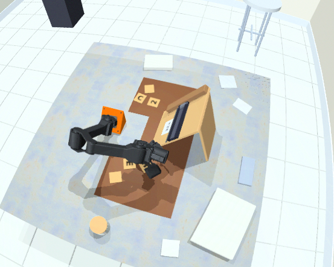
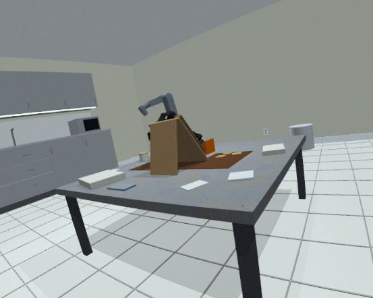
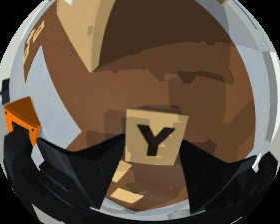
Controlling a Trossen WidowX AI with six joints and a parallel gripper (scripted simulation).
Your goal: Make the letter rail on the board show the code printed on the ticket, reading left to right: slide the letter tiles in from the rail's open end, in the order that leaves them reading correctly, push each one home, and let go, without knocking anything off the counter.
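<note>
My gripper (image 1: 147,168) (image 3: 153,141) is shut on the Y tile (image 3: 155,137), with a finger at each side, low over the brown mat (image 1: 167,193). The E tile (image 1: 129,164) lies close by and a plain-faced tile (image 1: 115,177) lies beyond it. At the mat's other end lie the C tile (image 1: 140,98), a tile (image 1: 153,102) that reads as N or Z, and another plain-faced tile (image 1: 149,89). The dark rail (image 1: 177,122) runs across the sloped wooden board (image 1: 192,118) (image 2: 164,148); no tile shows in it. The ticket (image 1: 167,127) is beside the rail, its print too small to read.
The board stands beside the gripper, its lower corner near the arm. An orange base mount (image 1: 113,119) (image 3: 22,112) holds the arm. A round wooden-topped container (image 1: 98,225), a large white box (image 1: 223,224), a blue slab (image 1: 246,171) and white cards stand or lie around the mat.
</note>
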